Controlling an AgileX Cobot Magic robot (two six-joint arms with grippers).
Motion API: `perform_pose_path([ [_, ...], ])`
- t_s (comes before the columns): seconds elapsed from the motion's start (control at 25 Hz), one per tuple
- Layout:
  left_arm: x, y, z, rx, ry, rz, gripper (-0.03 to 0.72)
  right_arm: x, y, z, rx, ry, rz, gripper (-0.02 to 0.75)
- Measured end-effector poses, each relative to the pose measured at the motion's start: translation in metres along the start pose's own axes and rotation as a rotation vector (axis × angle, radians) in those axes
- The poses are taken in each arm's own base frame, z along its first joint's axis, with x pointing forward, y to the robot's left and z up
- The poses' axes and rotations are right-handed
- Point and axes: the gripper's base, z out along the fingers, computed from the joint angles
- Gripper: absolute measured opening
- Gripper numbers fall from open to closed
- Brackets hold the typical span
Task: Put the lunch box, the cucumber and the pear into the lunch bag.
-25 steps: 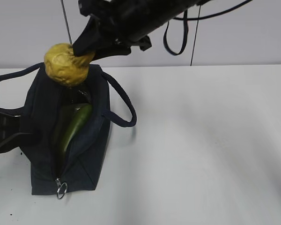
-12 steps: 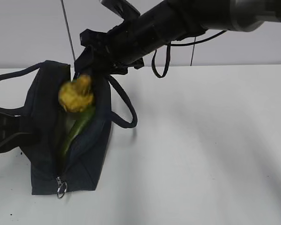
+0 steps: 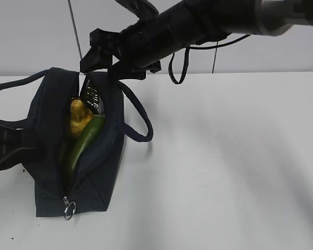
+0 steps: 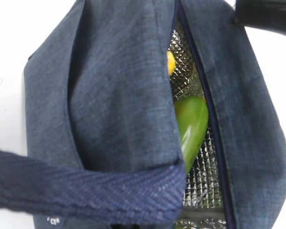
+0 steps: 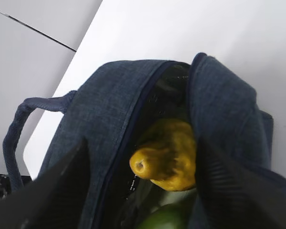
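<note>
The pear (image 5: 169, 152) lay inside the open lunch bag (image 3: 101, 172), directly below the right gripper (image 3: 101, 52), which hung above the bag's far end with its fingers (image 5: 62, 186) spread apart and holding nothing. The pear's narrow neck pointed toward the bag's left wall in the right wrist view, and its body rested against the upper end of the cucumber (image 3: 83, 143). The cucumber's long axis ran along the zipper opening, slanting from the far end down toward the ring pull (image 3: 68, 211). The lunch box could not be made out; only silver lining showed around the produce in the left wrist view. The left gripper (image 3: 5, 146) sat at the bag's left side, seemingly holding the flap open, though whether its fingers were closed could not be told. The bag stood on a plain white table (image 3: 224, 166) before a pale wall (image 3: 31, 36). Judged from this arrangement, the right arm was the nearer one, and its clear path of withdrawal lay straight upward.
</note>
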Motion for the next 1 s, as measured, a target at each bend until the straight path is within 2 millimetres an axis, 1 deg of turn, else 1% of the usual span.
perform_pose_path([
  [0.12, 0.0, 0.0, 0.0, 0.0, 0.0, 0.0, -0.015, -0.003, 0.008, -0.013, 0.032, 0.014, -0.086, 0.51],
  [0.24, 0.0, 0.0, 0.0, 0.001, 0.001, 0.0, -0.015, 0.001, 0.014, -0.022, 0.041, 0.085, -0.151, 0.499],
  [0.44, 0.0, 0.0, 0.0, 0.0, 0.0, 0.0, -0.015, 0.012, 0.009, -0.024, 0.082, 0.207, -0.177, 0.496],
  [0.6, 0.0, 0.0, 0.0, 0.0, -0.001, 0.0, -0.015, 0.014, 0.005, -0.025, 0.127, 0.242, -0.193, 0.496],
  [0.68, 0.0, 0.0, 0.0, 0.0, -0.001, 0.0, -0.015, 0.016, 0.002, -0.021, 0.124, 0.25, -0.179, 0.496],
  [0.88, 0.0, 0.0, 0.0, 0.0, -0.001, -0.001, -0.015, 0.024, -0.01, -0.005, 0.1, 0.277, -0.116, 0.482],
  [0.92, 0.0, 0.0, 0.0, 0.0, -0.001, -0.001, -0.015, 0.025, -0.012, -0.002, 0.098, 0.282, -0.109, 0.469],
  [1.0, 0.0, 0.0, 0.0, 0.0, -0.001, -0.001, -0.015, 0.027, -0.014, 0.001, 0.093, 0.286, -0.097, 0.41],
])
